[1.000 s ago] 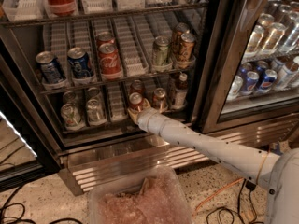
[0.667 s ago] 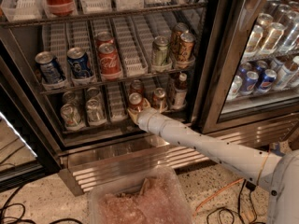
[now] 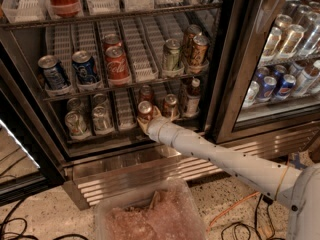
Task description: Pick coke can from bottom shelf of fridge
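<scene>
The fridge (image 3: 234, 84) stands with its left door open. On the bottom shelf (image 3: 100, 137), a small red coke can (image 3: 145, 109) with a silver top stands at the front of a white lane tray. My gripper (image 3: 146, 120), at the end of the pale arm (image 3: 220, 156) that comes in from the lower right, is shut on this can's lower body. A second red can (image 3: 146, 92) stands behind it. A darker brownish-red can (image 3: 170, 104) stands just to its right.
Silver cans (image 3: 76, 123) fill the bottom shelf's left lanes and a dark bottle (image 3: 192, 96) stands at its right. The rack above holds Pepsi cans (image 3: 84, 66) and red cans (image 3: 116, 65). A clear plastic bin (image 3: 150, 215) sits below the ribbed base panel (image 3: 150, 171). Cables (image 3: 235, 215) lie on the floor.
</scene>
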